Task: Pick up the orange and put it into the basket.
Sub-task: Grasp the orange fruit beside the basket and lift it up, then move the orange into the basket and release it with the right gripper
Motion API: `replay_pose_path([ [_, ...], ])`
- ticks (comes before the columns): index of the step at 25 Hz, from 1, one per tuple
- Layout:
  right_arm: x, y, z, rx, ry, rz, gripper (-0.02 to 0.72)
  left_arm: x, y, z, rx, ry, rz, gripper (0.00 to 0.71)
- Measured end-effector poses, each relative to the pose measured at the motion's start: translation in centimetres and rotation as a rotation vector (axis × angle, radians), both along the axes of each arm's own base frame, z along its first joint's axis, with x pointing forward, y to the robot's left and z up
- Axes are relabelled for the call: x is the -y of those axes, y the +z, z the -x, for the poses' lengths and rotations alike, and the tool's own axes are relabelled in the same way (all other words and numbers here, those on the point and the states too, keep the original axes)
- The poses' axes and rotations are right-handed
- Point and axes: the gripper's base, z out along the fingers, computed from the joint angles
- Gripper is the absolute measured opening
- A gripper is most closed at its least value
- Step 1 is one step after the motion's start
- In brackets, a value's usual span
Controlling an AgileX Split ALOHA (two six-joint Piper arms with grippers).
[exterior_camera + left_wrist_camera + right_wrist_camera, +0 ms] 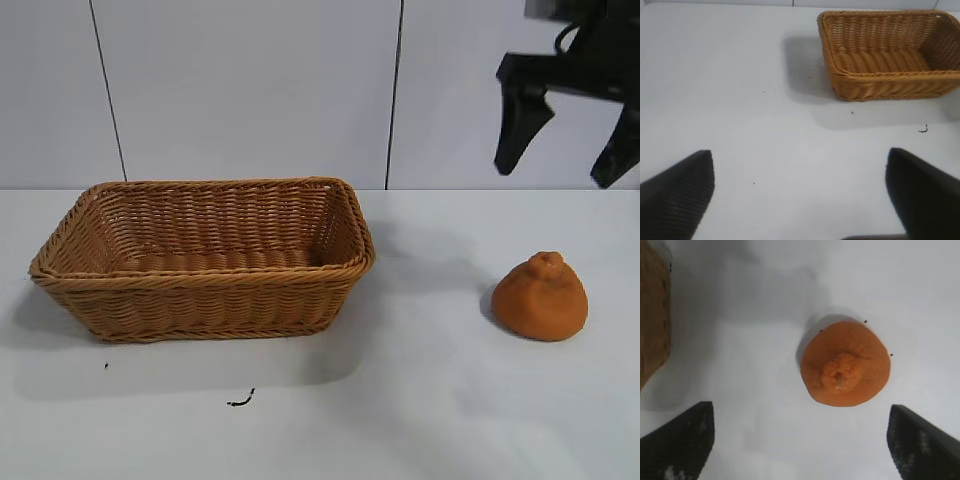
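The orange sits on the white table at the right, knobby bump up; it also shows from above in the right wrist view. The wicker basket stands at the left, empty; it also shows in the left wrist view. My right gripper hangs open high above the orange, a little behind it; in the right wrist view the right gripper has its fingers wide apart with nothing between them. My left gripper is open and empty over bare table, away from the basket; it is out of the exterior view.
A small dark squiggle mark lies on the table in front of the basket. White wall panels stand behind the table. Bare table lies between the basket and the orange.
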Motion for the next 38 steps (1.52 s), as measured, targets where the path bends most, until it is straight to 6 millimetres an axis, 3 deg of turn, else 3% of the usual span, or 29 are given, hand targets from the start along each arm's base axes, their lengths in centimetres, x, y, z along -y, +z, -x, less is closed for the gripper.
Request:
replay_pose_path([
  [6, 0.6, -4.2, -0.5, -0.083, -0.002, 0.079, 0.639, 0.0, 0.0, 0.0, 0.000, 0.000, 0.000, 0.666],
  [12, 0.6, -6.0, -1.1, -0.067, -0.015, 0.082, 0.624, 0.0, 0.0, 0.0, 0.000, 0.000, 0.000, 0.666],
  [15, 0.6, -6.0, -1.1, -0.062, -0.021, 0.084, 0.485, 0.0, 0.0, 0.0, 0.000, 0.000, 0.000, 0.666],
  [19, 0.7, -5.9, -1.0, -0.067, -0.014, 0.097, 0.108, 0.0, 0.0, 0.0, 0.000, 0.000, 0.000, 0.666],
  [20, 0.7, -5.6, -1.0, -0.067, -0.015, 0.097, 0.062, 0.0, 0.0, 0.0, 0.000, 0.000, 0.000, 0.666],
  [21, 0.8, -5.3, -1.0, -0.064, -0.011, 0.103, 0.064, 0.0, 0.0, 0.0, 0.000, 0.000, 0.000, 0.666],
  [25, 0.8, -3.3, -1.3, -0.025, -0.011, 0.101, 0.064, 0.0, 0.0, 0.0, 0.000, 0.000, 0.000, 0.666],
  [33, 0.6, 7.7, -3.5, 0.195, -0.024, 0.079, 0.064, 0.0, 0.0, 0.0, 0.000, 0.000, 0.000, 0.666],
  [38, 0.2, 11.7, -4.2, 0.268, -0.025, 0.060, 0.064, 0.0, 0.0, 0.0, 0.000, 0.000, 0.000, 0.666],
])
